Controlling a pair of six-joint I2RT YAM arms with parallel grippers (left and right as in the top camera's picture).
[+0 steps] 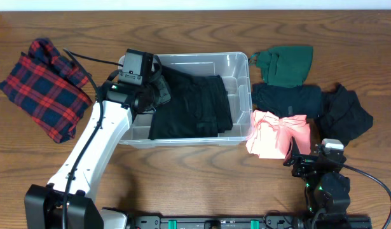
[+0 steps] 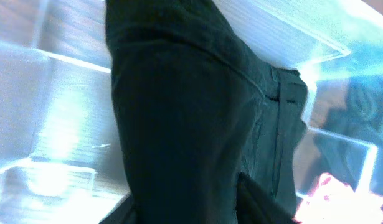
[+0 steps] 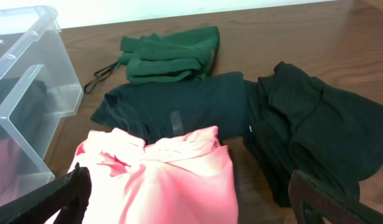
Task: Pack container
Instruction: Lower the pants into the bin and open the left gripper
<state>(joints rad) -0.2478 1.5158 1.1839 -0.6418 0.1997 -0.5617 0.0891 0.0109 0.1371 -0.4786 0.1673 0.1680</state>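
Releasing the black trousers inside the container, the left gripper (opening) leaves them folded there; right gripper spread.

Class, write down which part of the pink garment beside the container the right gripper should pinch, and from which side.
Probably the bunched, raised fold across the pink garment near its middle, from above on the near side, where the open right gripper faces it. The ridge gives the jaws something to close on; the container crowds its left.

Folded trousers lie inside the container.
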